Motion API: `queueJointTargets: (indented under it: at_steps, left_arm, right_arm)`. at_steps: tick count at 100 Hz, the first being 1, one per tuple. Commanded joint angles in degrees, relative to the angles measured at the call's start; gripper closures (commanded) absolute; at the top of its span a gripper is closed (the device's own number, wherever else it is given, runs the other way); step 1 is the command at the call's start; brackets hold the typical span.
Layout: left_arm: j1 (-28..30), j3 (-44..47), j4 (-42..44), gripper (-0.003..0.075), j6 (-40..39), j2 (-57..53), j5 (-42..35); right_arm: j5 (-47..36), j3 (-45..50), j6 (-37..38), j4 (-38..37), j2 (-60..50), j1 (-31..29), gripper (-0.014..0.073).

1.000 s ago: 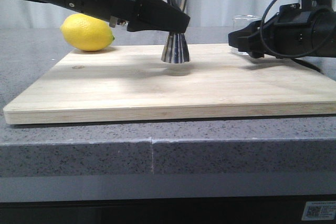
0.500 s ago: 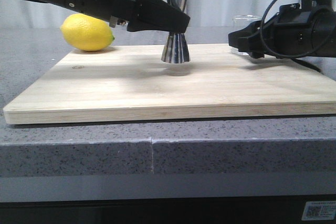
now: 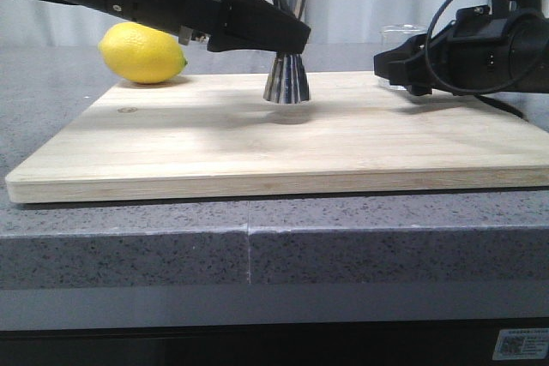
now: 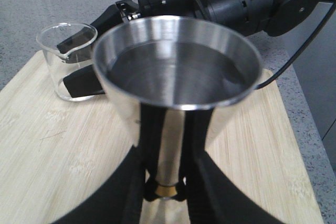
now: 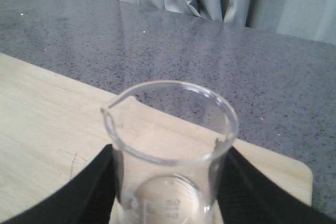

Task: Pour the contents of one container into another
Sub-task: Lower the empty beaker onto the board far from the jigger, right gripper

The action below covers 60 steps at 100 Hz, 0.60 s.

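One wrist view alone shows jigger (image 4: pixel 176 72) holding liquid.

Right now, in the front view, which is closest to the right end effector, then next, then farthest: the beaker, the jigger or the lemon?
1. beaker: between the right end effector's fingers, far right.
2. jigger: mid-board, in the left end effector.
3. lemon: far left, on the board's back corner.
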Motion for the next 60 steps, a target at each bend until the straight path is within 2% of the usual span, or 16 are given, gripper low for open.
queueJointTargets:
  at_steps: [1, 17, 39, 60]
  left_arm:
    - [-0.56, -1.66, -4.23, 0.0627, -0.45, -2.73, 2.87]
    - [-0.56, -1.66, -4.23, 0.0627, -0.45, -2.73, 2.87]
    - [-0.56, -1.66, -4.23, 0.0627, -0.45, -2.73, 2.87]
    - [-0.56, -1.66, -4.23, 0.0627, -0.45, -2.73, 2.76]
  right_arm:
    - [-0.61, -1.17, -0.41, 0.76, -1.99, -0.47, 0.028]
    - [-0.72, -1.17, -0.41, 0.76, -1.99, -0.47, 0.0269]
    - [-0.72, -1.17, -0.41, 0.76, -1.99, -0.47, 0.0173]
    - [-0.94, -1.17, -0.41, 0.76, -1.99, -0.47, 0.0172]
